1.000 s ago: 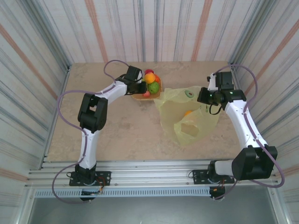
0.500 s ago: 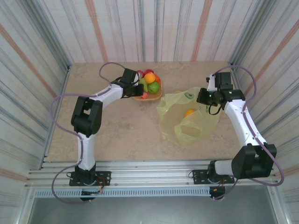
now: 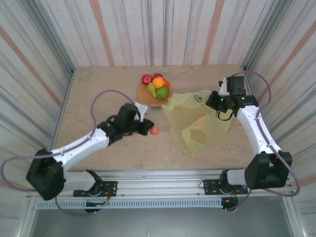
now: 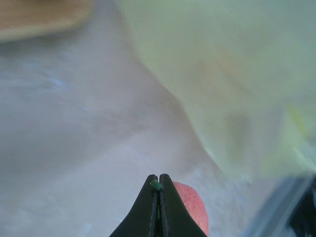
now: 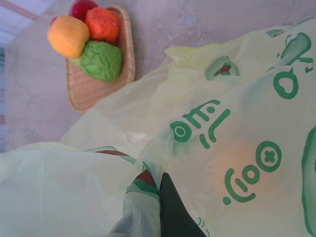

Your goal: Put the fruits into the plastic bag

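**Plastic bag** [image 3: 200,129]: thin, translucent yellow-green film, crinkled, printed with green lettering and halved-avocado pictures. It lies slumped on the tabletop [image 3: 98,94], a matte beige surface with a stone-like mottle, right of centre. One orange fruit [image 3: 199,118] shows through the film as a soft round glow.

**Woven tray** [image 3: 143,97]: shallow tan wicker with a raised rim, at the far side of the tabletop, just beside the bag's far-left corner. It carries round fruits packed touching: a red apple [image 3: 146,79], an orange [image 3: 158,82] and a lumpy green fruit [image 3: 162,93].

**My left end effector** [image 3: 149,130]: jaws brought together to a very narrow gap. In the left wrist view the dark tapered fingertips [image 4: 165,197] pinch a small green nub [image 4: 156,185]. The smooth pinkish fruit [image 4: 191,210] sits against their right side. This fruit is in front of the tray, near the bag's left edge but apart from it.

**My right end effector** [image 3: 213,102]: jaws fully together on the bag's upper edge, with film bunched around the dark finger [image 5: 170,212].
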`<control>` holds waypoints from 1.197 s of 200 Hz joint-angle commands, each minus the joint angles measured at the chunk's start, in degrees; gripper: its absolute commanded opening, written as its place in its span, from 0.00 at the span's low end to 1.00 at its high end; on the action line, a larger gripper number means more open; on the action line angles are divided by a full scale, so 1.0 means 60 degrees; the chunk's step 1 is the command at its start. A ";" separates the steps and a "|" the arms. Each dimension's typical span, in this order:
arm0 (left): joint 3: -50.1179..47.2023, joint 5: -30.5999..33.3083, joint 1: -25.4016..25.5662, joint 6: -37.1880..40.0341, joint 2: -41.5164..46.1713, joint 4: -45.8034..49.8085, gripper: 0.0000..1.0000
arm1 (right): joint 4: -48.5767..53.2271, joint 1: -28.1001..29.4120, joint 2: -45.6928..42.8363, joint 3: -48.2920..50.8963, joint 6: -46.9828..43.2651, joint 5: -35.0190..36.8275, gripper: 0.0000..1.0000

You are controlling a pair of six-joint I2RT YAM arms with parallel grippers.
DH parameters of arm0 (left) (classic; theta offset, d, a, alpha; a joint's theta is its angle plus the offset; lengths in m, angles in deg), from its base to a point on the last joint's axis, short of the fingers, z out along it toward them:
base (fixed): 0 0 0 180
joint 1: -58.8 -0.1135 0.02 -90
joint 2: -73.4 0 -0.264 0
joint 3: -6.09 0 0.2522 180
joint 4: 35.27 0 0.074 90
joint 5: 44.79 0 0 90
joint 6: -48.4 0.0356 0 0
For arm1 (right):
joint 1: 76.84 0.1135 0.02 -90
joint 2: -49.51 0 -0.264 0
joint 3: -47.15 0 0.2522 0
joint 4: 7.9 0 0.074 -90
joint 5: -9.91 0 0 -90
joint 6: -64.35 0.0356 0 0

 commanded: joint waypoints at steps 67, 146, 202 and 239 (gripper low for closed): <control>0.2226 0.2875 0.2170 0.0864 -0.2816 -0.1696 0.00 | 0.0023 0.0359 -0.0175 0.0240 0.0553 -0.0574 0.00; 0.3583 0.3604 0.1585 0.1330 -0.4834 -0.2982 0.00 | 0.0161 0.0379 -0.0435 0.0442 0.0304 -0.1643 0.00; 0.5154 0.5492 0.1981 0.1303 -0.7211 -0.4220 0.01 | -0.1189 0.0317 -0.0850 0.1322 0.1928 -0.2281 0.00; 0.5918 0.6035 0.2030 0.1670 -0.8178 -0.5039 0.02 | -0.1219 0.0047 -0.0882 0.1492 0.1880 -0.2418 0.00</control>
